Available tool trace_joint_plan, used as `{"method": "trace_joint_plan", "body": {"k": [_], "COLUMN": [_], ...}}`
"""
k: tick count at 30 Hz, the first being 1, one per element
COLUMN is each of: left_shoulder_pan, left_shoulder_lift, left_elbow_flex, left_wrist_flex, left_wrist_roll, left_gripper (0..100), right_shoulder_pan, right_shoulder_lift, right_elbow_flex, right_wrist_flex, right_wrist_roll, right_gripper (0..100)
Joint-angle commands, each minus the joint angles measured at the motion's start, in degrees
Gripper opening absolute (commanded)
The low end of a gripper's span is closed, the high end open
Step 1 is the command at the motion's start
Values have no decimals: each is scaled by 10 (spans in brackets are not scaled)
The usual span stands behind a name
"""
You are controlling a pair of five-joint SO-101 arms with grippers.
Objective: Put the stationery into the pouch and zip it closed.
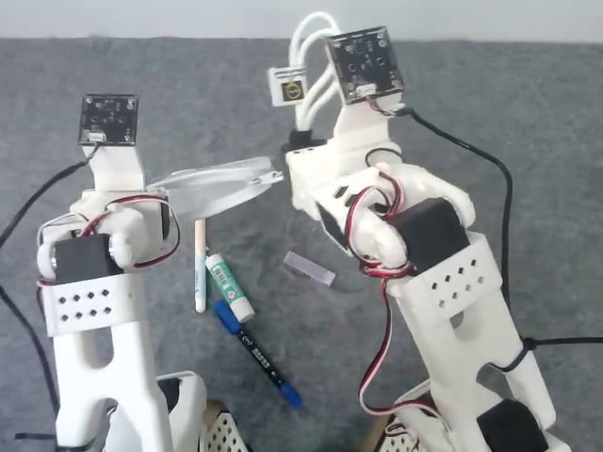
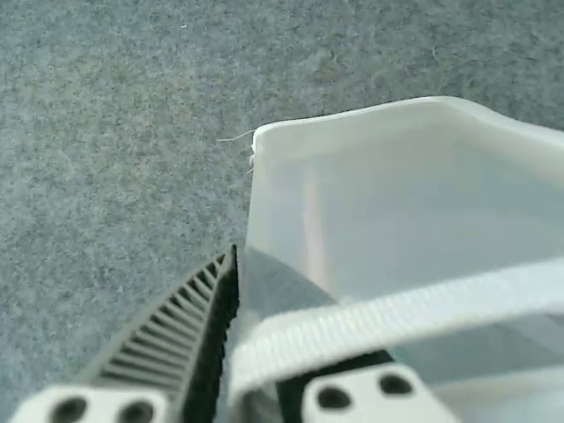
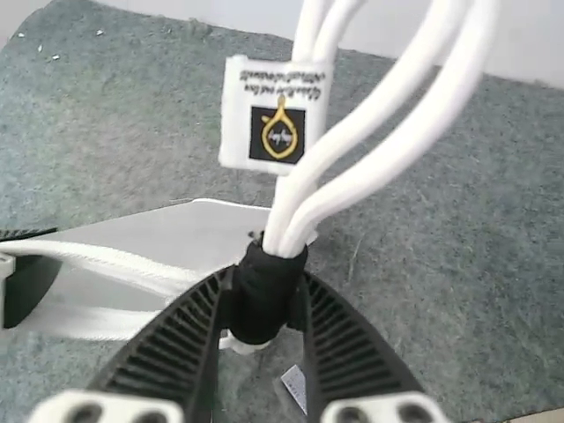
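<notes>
pouch (image 1: 212, 184) gripped endwise, long axis left-right

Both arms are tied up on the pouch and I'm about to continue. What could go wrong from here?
1. The pencil, green-white tube, blue marker and small clear block lie on the mat, while the left gripper clamps the pouch and the right gripper clamps its black pull: zipping now would likely leave them out.
2. The left fingers pinch just the pouch's end, so a hard pull could slip it free.
</notes>
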Motion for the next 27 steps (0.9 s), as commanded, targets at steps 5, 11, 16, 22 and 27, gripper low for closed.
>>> {"method": "trace_joint_plan", "body": {"k": [5,11,16,22,27], "left_shoulder_pan": [0,-4,-2,-4,-3], "left_shoulder_lift": [-4,-4,-5,-5,-6], "left_elbow_flex": [-66,-65,-44,-7,-7], "left_wrist_flex": [48,51,36,12,15], "left_wrist_roll": [-6,-5,0,23,25], "left_gripper": [9,9,9,9,9], "right_shoulder_pan": [44,45,46,46,65], "right_shoulder_lift": [-37,-37,-32,-25,-26], "right_elbow_flex": [-25,-59,-75,-33,68], "right_wrist_flex": [41,84,131,140,83], "right_wrist_roll": [7,6,5,1,-58], "right_gripper": [277,236,225,225,224]}}
